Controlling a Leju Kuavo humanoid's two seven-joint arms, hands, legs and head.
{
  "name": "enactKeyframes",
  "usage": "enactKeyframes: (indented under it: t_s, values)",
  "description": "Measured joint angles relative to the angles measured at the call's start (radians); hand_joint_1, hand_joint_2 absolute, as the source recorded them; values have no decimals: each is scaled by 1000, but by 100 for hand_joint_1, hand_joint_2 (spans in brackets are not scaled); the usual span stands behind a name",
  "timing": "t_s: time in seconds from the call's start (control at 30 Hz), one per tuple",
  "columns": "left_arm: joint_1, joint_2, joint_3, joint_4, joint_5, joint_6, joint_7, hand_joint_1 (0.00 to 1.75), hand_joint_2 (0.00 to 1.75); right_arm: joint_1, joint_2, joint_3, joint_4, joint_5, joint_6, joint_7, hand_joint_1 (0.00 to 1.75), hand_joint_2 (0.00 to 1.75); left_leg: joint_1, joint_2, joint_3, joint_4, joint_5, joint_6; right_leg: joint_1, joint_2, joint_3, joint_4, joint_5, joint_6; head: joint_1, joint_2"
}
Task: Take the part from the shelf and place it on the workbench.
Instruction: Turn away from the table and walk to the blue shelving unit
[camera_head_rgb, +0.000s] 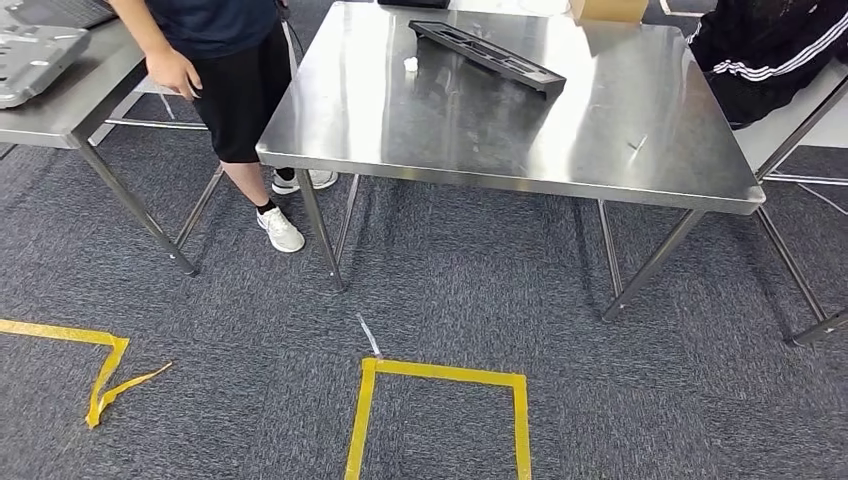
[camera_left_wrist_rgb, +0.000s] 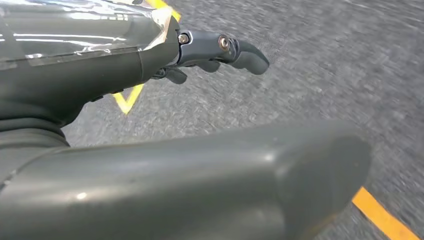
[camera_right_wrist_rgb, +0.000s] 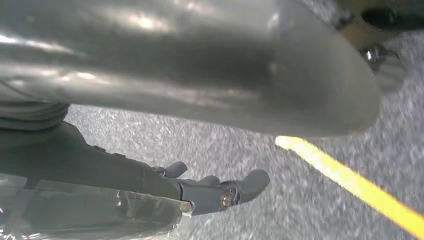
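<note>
The long black part (camera_head_rgb: 487, 56) lay on the workbench (camera_head_rgb: 520, 140); it looked stiff, light, best gripped mid-length; left hand (camera_left_wrist_rgb: 220, 50) and right hand (camera_right_wrist_rgb: 215, 192) hung spread, empty.

The part (camera_head_rgb: 488, 57) is a long, narrow black piece with slotted openings along its top, lying flat and diagonally on the far half of the workbench (camera_head_rgb: 470, 140). The workbench is a rectangular stainless-steel table on thin metal legs, standing on grey carpet
</note>
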Motion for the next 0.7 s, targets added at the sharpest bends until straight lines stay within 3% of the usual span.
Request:
enactKeyframes:
  t_s: [0.03,0.1,0.13,0.17,0.2,0.23,0.27,0.3,0.33,0.4,0.43,0.5,0.53,0.6,0.63,0.67,0.7]
  values:
    - [0,0,0,0,0,4,2,0,0,2,2,-2,2,3,-1,1,0,0,0,2,-14,-4,10,12,-1,1,-11,16,-18,-1,2,0]
    - [1,0,0,0,1,8,3,0,0,7,5,-4,5,6,-3,3,0,0,0,6,-46,-7,37,32,-3,5,-40,96,-105,-14,6,0]
    - [1,0,0,0,1,9,3,0,0,8,6,-4,5,7,-4,3,0,0,-2,7,-65,-6,52,37,-2,6,-53,161,-156,-19,9,0]
    - [1,0,0,0,2,9,2,0,0,9,7,-5,5,7,-4,4,0,0,-3,10,-83,-6,68,37,-3,7,-61,224,-188,-19,10,0]
    - [1,0,0,0,2,9,2,0,0,9,7,-5,6,7,-5,4,0,0,-4,12,-100,-5,83,37,-3,8,-59,272,-197,-11,10,0]
    - [1,0,0,0,2,9,2,0,0,9,6,-6,6,7,-5,4,0,0,-5,15,-118,-5,99,36,-3,8,-44,295,-184,1,10,0]
    - [1,0,0,0,2,9,2,0,0,9,6,-6,6,7,-5,4,0,0,-5,17,-136,-4,114,34,-3,8,-13,282,-157,13,10,0]
    - [1,0,0,0,2,9,2,0,0,9,6,-6,6,7,-6,4,0,0,-5,18,-153,-3,130,31,-3,9,36,234,-134,22,10,0]
    - [1,-1,0,0,3,8,1,0,0,8,6,-6,6,7,-6,4,0,0,-6,17,-167,-2,145,26,-2,9,104,153,-127,24,11,0]
    - [0,-2,0,0,3,6,-3,0,0,4,6,-6,6,5,-9,3,0,0,-9,18,-184,0,173,16,4,11,223,-19,-156,9,10,0]
    - [0,-2,-1,0,4,4,-5,0,0,3,6,-7,6,4,-11,3,0,0,-11,19,-189,0,185,11,7,13,252,-69,-172,0,10,0]
    - [2,-1,-1,0,4,-4,-10,0,0,5,8,-9,7,1,-14,2,0,0,-9,19,-198,0,199,1,5,12,244,-84,-173,-18,7,0]
    - [3,0,-1,0,3,-10,-10,0,0,8,9,-10,8,0,-15,2,0,0,-6,17,-204,11,178,-5,2,10,234,-80,-164,-29,5,0]
    - [6,2,-2,0,2,-20,-10,0,0,11,10,-13,10,-2,-16,2,0,0,-1,12,-220,86,72,-15,-2,3,210,-78,-139,-52,2,0]
    - [6,2,-2,0,2,-23,-10,0,0,12,10,-14,10,-3,-17,2,0,0,0,11,-229,148,11,-18,1,1,196,-77,-126,-59,1,0]
    - [7,3,-2,0,0,-25,-10,0,0,12,11,-15,10,-3,-17,2,0,0,2,9,-236,215,-28,-21,3,-1,179,-75,-112,-62,0,0]
    - [6,3,-2,0,0,-26,-10,0,0,12,11,-15,10,-4,-17,1,0,0,3,8,-237,272,-39,-24,5,-3,161,-72,-100,-61,0,0]
